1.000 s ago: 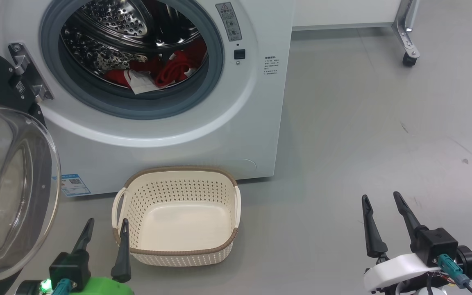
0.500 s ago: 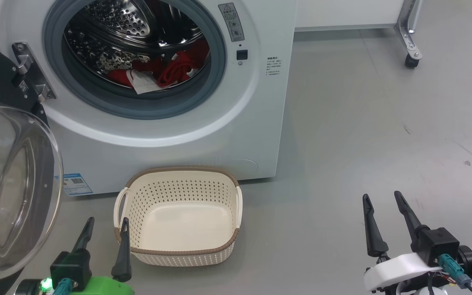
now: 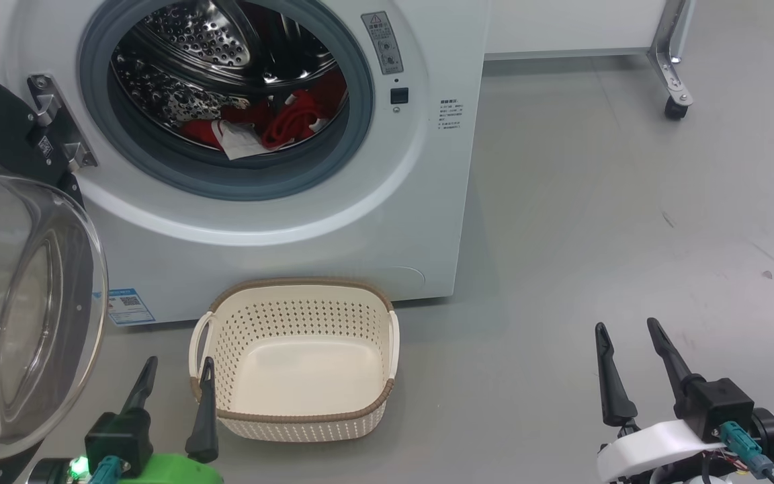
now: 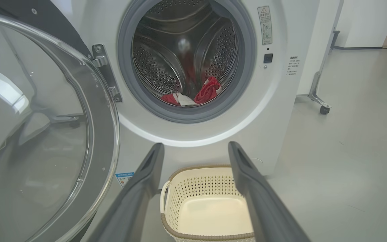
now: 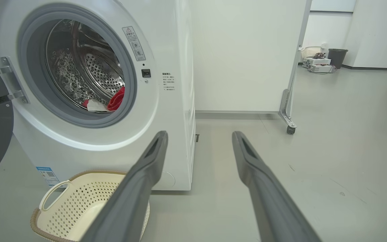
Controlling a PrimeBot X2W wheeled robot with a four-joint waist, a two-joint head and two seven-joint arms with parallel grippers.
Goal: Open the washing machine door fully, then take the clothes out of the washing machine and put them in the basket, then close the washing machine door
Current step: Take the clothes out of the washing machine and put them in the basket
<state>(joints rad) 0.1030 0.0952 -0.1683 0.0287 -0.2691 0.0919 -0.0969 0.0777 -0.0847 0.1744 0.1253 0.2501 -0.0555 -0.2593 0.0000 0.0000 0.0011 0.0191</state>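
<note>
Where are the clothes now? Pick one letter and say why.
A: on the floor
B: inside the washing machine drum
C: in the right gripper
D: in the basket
B: the clothes lie low in the drum of the washing machine, and the basket holds nothing.

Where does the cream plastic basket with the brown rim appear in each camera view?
Head view: the cream plastic basket with brown rim, lower centre, before the white washing machine.
Left wrist view: basket at bottom centre, framed by the open left gripper.
Right wrist view: basket at lower left, partly behind the right gripper.
Shared landmark: small blue sticker by the basket's left end.
</note>
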